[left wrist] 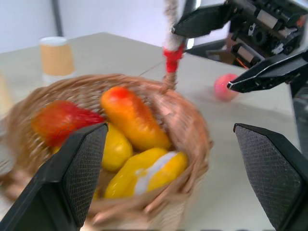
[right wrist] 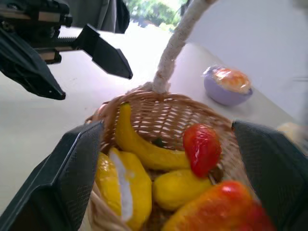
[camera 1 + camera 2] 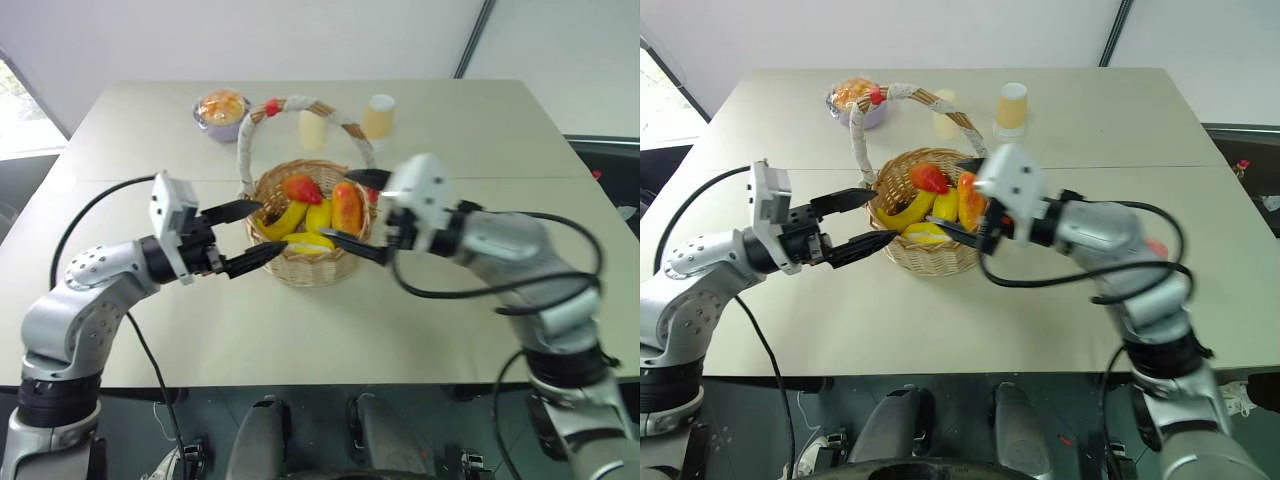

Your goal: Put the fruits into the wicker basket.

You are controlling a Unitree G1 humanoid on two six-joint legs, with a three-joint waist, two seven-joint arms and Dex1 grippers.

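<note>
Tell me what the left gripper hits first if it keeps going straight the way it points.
Most likely the wicker basket: the open left gripper points at its near wall. Depth is unclear.

Woven wicker basket [image 3: 305, 262], rough tan weave, its handle [image 3: 247, 135] wrapped in white cord with red bands. The fruits look smooth and glossy: the mango [image 3: 347, 206], the banana [image 3: 283, 220]. The worktop [image 3: 300, 330] is matt and pale, and the black end effector fingers [image 1: 84, 168] carry a fine mesh texture.
</note>
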